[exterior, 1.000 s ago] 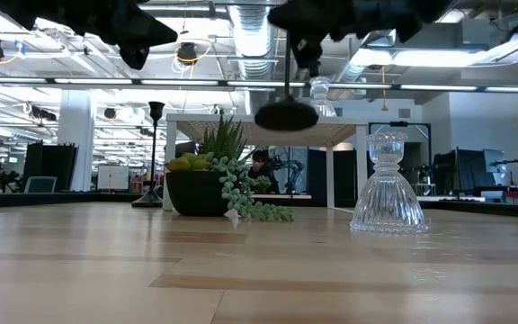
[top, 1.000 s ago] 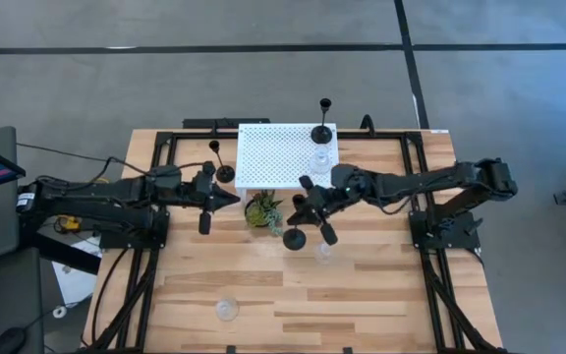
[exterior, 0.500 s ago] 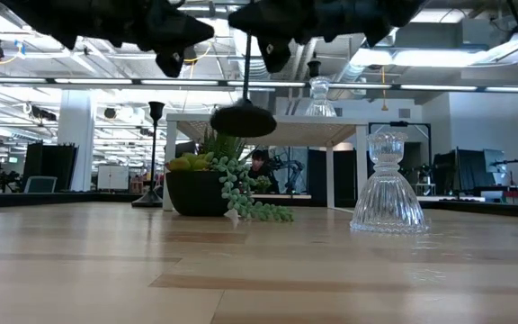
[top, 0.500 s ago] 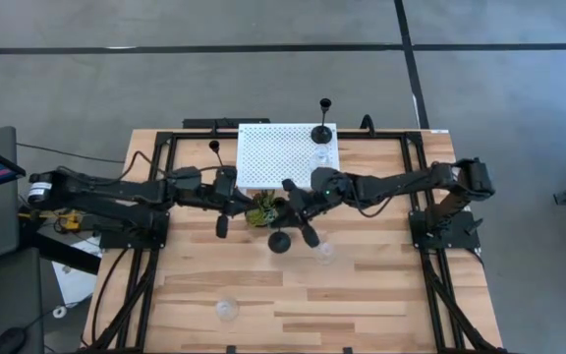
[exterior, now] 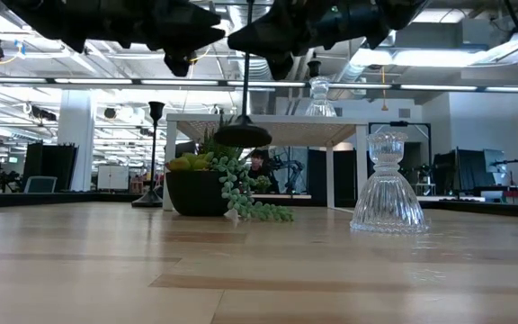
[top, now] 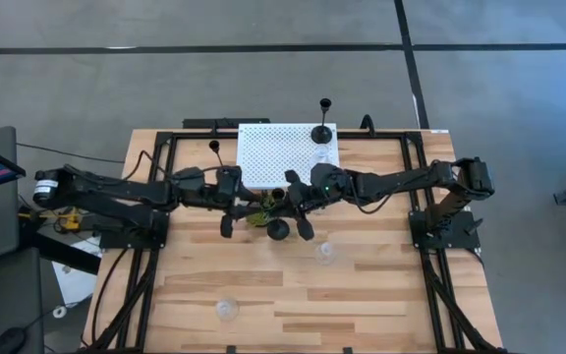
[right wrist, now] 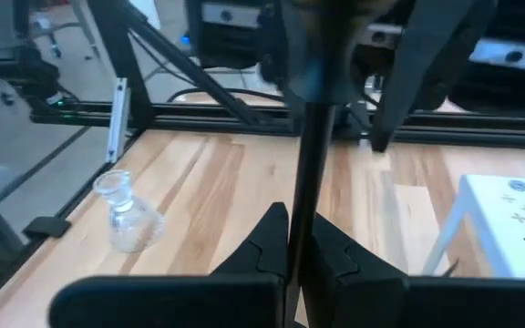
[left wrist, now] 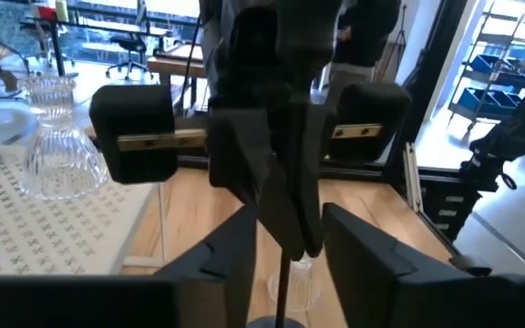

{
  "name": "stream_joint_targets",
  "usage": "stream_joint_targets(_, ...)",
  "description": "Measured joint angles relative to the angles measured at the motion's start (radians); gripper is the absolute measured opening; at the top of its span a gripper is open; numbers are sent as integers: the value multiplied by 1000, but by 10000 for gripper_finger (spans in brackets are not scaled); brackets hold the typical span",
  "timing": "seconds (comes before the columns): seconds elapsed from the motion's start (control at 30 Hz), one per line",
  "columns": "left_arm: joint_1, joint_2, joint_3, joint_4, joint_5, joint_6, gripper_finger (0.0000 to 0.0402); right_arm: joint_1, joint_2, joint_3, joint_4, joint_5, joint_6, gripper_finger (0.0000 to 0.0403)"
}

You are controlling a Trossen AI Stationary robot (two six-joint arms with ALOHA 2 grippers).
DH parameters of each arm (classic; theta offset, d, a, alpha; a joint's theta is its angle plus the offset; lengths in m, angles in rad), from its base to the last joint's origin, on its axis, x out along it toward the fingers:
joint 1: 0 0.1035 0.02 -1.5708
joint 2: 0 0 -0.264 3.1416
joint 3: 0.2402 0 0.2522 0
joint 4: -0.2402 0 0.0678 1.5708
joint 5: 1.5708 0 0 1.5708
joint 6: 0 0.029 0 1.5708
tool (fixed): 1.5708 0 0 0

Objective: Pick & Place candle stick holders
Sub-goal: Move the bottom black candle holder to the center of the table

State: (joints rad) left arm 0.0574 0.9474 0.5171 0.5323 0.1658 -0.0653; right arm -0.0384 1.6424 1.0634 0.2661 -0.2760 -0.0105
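You have one black holder point(top: 278, 227) hanging upright above the tabletop centre, and two black ones point(top: 321, 130) stand at about half past ten and twelve o'clock. Clear glass holders point(top: 324, 252) sit at four and seven o'clock.

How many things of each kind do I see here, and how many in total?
Black thin-stemmed candle stick holders: 3
Clear glass candle stick holders: 3
Green potted plant: 1
White perforated stand: 1
Total: 8

We see a light wooden table point(top: 362, 295) edged by a black frame. On it stand a white perforated stand point(top: 273, 152) at the far middle, a green potted plant point(exterior: 200, 180) just in front of it, a clear glass holder point(top: 324, 253) near centre-right, and another glass holder point(top: 226, 310) near-left.
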Motion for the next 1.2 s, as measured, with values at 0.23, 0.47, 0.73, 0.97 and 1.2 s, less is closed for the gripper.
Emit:
stream_joint_targets(0.23,-14,42,0,52,0,-3,173,5,0,0,-3,15,0,0)
stream_joint_targets(0.47,-46,16,0,45,2,-3,169,42,4,0,-33,16,10,0)
stream_joint_targets(0.73,-50,-130,0,-63,1,62,137,88,89,3,22,15,39,0)
stream_joint_targets(0.97,-50,-267,-1,-208,-10,65,112,106,175,6,125,7,74,0)
stream_joint_targets(1.2,-50,-319,-1,-289,-67,72,96,132,217,2,132,4,71,0)
